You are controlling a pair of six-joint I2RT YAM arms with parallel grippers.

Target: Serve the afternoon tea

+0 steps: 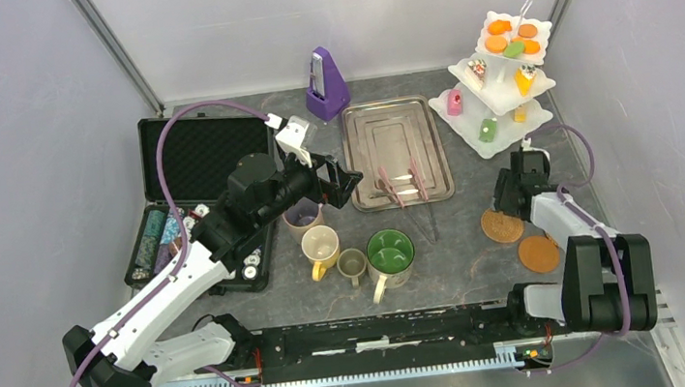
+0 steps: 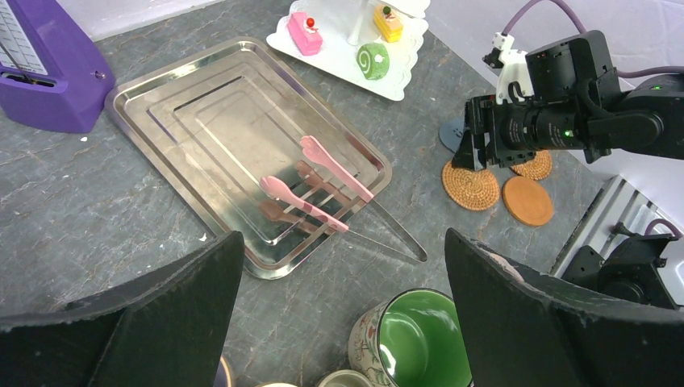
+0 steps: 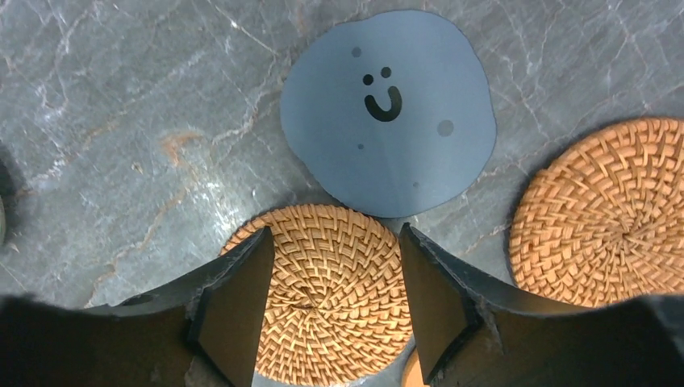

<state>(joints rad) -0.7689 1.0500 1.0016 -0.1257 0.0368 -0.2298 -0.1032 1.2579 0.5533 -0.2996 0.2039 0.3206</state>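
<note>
Right claw (image 3: 335,238) sits over a woven coaster (image 3: 331,298), jaws apart, nothing clamped; it's prob. light, stiff, grippy but v. flat, so pinch the rim; left claw (image 2: 343,238) gapes empty.

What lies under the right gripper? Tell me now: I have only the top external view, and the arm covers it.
Observer: The right wrist view shows a round woven rattan coaster lying flat just below the right gripper, whose jaws stand apart over it, not closed on it.
Operator: Report what is beyond it.
Observer: A flat grey round mat with a printed smiley face lies right by the coaster's far edge.
Operator: Now give me the left gripper.
Observer: In the left wrist view, the left gripper is wide open, with nothing between its fingers.
</note>
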